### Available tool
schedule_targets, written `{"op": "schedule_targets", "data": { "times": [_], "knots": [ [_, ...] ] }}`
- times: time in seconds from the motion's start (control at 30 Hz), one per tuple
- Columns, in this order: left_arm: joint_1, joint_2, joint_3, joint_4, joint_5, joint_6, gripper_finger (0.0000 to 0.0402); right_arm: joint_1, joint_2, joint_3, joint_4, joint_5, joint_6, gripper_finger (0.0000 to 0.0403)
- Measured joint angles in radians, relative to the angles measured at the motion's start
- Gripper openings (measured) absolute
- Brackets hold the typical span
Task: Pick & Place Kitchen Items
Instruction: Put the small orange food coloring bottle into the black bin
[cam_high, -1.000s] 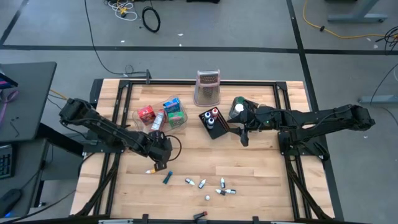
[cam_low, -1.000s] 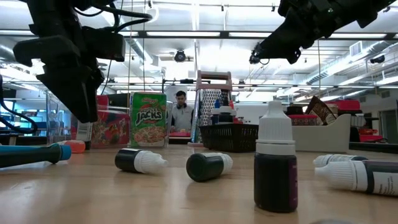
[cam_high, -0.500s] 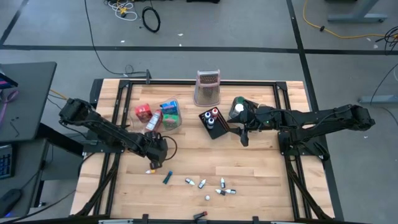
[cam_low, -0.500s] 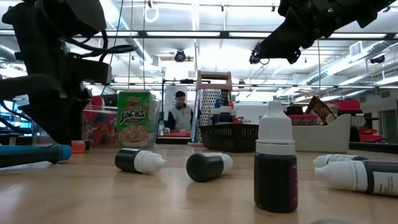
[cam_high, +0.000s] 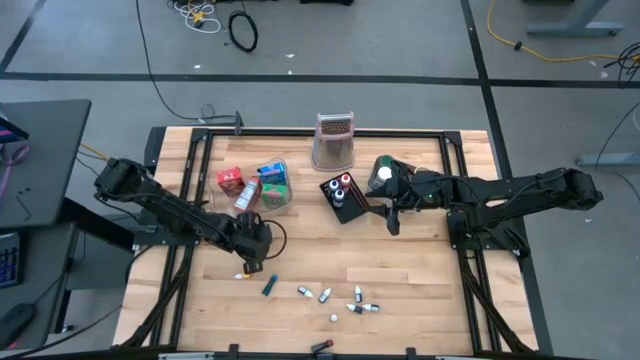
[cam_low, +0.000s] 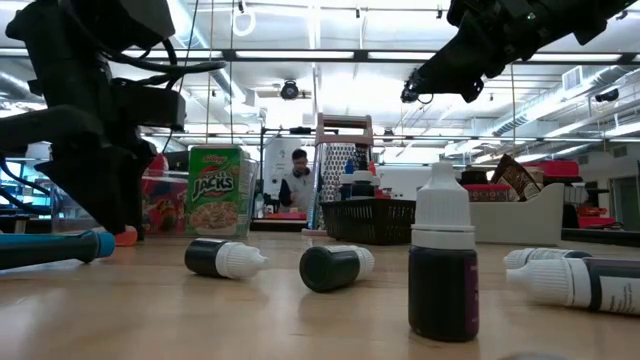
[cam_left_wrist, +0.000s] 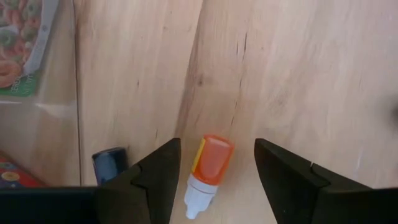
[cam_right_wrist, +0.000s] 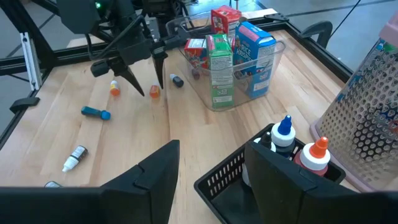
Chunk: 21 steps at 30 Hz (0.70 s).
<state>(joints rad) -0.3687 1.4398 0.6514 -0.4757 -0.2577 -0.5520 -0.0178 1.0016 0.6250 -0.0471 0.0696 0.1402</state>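
Over the last second the left claw (cam_left_wrist: 211, 180) has been lowered, spread, around the small white-capped orange vial (cam_left_wrist: 208, 168) lying on the wooden worktop (cam_left_wrist: 298, 74); a pinch seems imminent. The right claw (cam_right_wrist: 211, 168) hangs half-spread, empty, above the black mesh basket (cam_right_wrist: 230, 180).

Open tabletop ahead of the left hand, clutter at its side

The left hand (cam_left_wrist: 211, 177) stands open astride a white-capped orange vial (cam_left_wrist: 208, 168), bare tabletop (cam_left_wrist: 292, 74) ahead; the clear tray (cam_high: 262, 190) of boxes crowds one side, a dark cap (cam_left_wrist: 109, 164) just beside one finger, and scattered vials (cam_high: 340, 298) lie farther off.
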Motion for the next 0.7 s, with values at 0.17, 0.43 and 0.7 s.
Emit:
{"op": "schedule_targets", "data": {
  "times": [0.17, 0.43, 0.7],
  "knots": [
    [0.000, 0.000, 0.000, -0.005, 0.004, 0.012, 0.0213, 0.000, 0.000, 0.000, 0.000, 0.000, 0.000, 0.0194],
    [0.000, 0.000, -0.001, -0.006, 0.008, 0.011, 0.0212, 0.000, 0.000, 0.000, 0.000, 0.000, 0.000, 0.0194],
    [0.001, 0.005, 0.017, 0.018, 0.049, 0.077, 0.0212, 0.000, 0.000, 0.000, 0.001, 0.000, 0.000, 0.0194]
  ]
}}
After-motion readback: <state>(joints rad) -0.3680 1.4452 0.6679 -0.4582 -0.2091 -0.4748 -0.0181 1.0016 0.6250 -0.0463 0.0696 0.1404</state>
